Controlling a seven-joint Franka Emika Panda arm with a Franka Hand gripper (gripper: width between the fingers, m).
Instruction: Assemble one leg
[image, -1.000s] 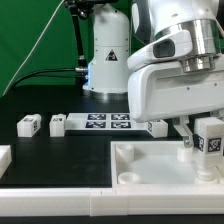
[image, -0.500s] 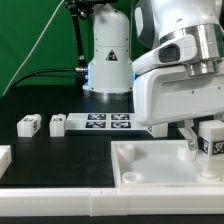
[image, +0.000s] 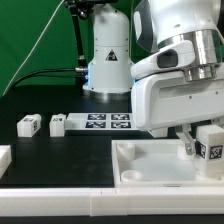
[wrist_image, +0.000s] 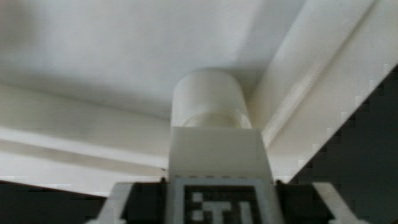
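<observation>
My gripper (image: 199, 146) is shut on a leg (image: 210, 142), a small white block with a black-and-white marker on its face. It holds the leg tilted at the exterior view's right, its end down in a corner of the large white square panel (image: 150, 160). In the wrist view the leg (wrist_image: 217, 150) runs out from between the fingers (wrist_image: 128, 205), marker face showing. Its round end points at the panel (wrist_image: 107, 70) close to a raised edge. Two more legs (image: 29, 124) (image: 57, 124) lie on the black table at the left.
The marker board (image: 108, 122) lies on the table behind the panel. A white part (image: 4, 157) pokes in at the exterior view's left edge. The robot base (image: 108, 55) stands at the back. A white bar (image: 60, 196) runs along the front.
The gripper has lowered slightly with the leg in it. The leg has dropped slightly toward the panel's right side. The loose legs have not moved.
</observation>
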